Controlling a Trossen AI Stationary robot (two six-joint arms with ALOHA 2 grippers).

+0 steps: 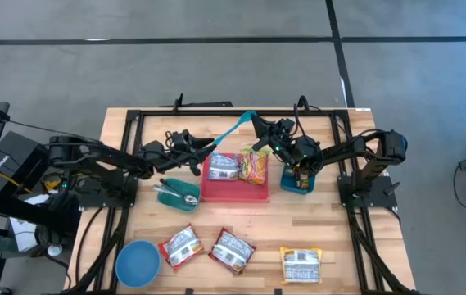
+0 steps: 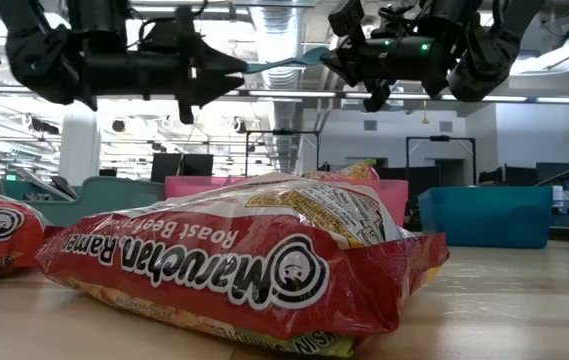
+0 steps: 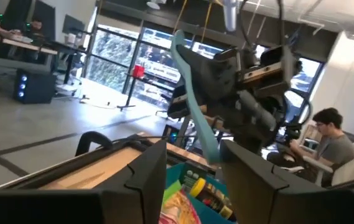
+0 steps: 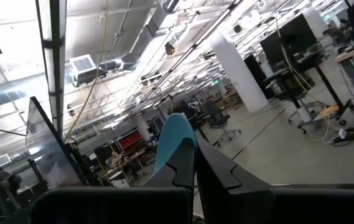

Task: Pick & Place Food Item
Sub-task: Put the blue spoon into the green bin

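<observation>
A long, flat teal utensil (image 1: 233, 135) hangs in the air above the far left corner of the red tray (image 1: 234, 195). My right gripper (image 1: 259, 124) is shut on its upper, broader end. Its lower end (image 3: 211, 152) lies between the spread fingers of my open left gripper (image 1: 202, 156), close to one finger (image 3: 245, 171). In the tray lie a ramen packet (image 1: 223, 166) and a colourful snack bag (image 1: 254, 166). More ramen packets (image 1: 181, 246) (image 1: 231, 250) and a yellow packet (image 1: 300, 264) lie flat near the front edge. My right gripper pinches the utensil between its two fingers just short of its broad end (image 4: 173, 140), which sticks out past the fingertips. The utensil is lifted clear and slants down toward the table's left. My left gripper: I cannot tell whether a finger touches the utensil's lower end.
A teal bin (image 1: 298, 183) with bottles stands right of the red tray. A green tray (image 1: 177, 193) with a spoon lies left of it. A blue bowl (image 1: 137, 264) sits at the front left. A black frame (image 1: 134, 123) runs round the table top.
</observation>
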